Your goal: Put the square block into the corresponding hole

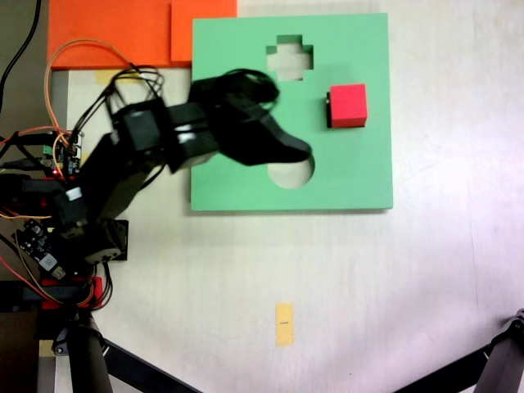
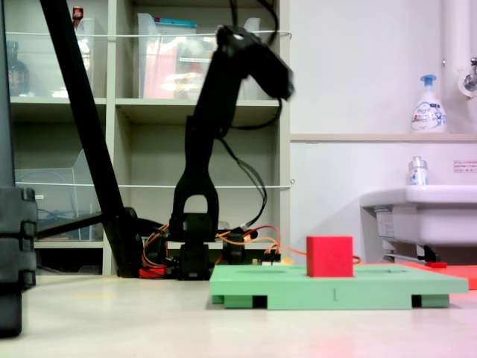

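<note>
The red cube (image 1: 347, 105) stands upright on the right part of the green foam board (image 1: 360, 172). It covers the square cutout, of which only a dark sliver (image 1: 328, 108) shows along the cube's left side. In the second exterior view the cube (image 2: 329, 256) rises well above the board (image 2: 387, 287). My gripper (image 1: 299, 151) hangs blurred over the board's middle, left of the cube and apart from it. In the second exterior view the gripper (image 2: 279, 80) is lifted high above the board and holds nothing. Its jaws are too blurred to read.
The board also has a cross cutout (image 1: 289, 59) and a round cutout (image 1: 293, 173) partly under the gripper. Orange foam sheets (image 1: 106, 33) lie at the first exterior view's top left. Arm base and wires (image 1: 74, 237) sit left; a yellow tag (image 1: 284, 323) lies below.
</note>
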Robot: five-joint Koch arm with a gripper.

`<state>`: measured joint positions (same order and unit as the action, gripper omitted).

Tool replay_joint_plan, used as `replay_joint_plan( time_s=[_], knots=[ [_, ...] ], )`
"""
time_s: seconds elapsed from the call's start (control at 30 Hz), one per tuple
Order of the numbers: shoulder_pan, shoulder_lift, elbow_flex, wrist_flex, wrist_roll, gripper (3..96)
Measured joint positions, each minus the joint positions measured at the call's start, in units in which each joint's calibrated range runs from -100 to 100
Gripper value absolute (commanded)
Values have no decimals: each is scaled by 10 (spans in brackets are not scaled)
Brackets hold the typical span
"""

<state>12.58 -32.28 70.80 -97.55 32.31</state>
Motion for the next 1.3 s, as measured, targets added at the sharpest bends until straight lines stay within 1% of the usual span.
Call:
replay_joint_plan(
  time_s=[0.1,0.2,0.27,0.37,0.47,0.57,0.63,0.73,0.87,0.93,0.97,1.13,1.3],
  knots=[
    [-24,-94,0,-2,-58,571],
    [-48,-124,-24,-13,-71,571],
    [-64,-156,-124,-17,-73,571],
    [-84,-260,-419,35,-75,568],
    [-96,-415,-713,209,-101,558],
    [-103,-540,-941,396,-136,558],
    [-110,-594,-1068,498,-156,552],
    [-120,-651,-1364,715,-182,501],
    [-124,-669,-1623,1011,-216,499],
    [-123,-670,-1668,1085,-228,498],
    [-123,-670,-1689,1090,-233,498],
    [-121,-670,-1699,1088,-269,497],
    [-120,-672,-1697,1047,-272,490]
  ],
)
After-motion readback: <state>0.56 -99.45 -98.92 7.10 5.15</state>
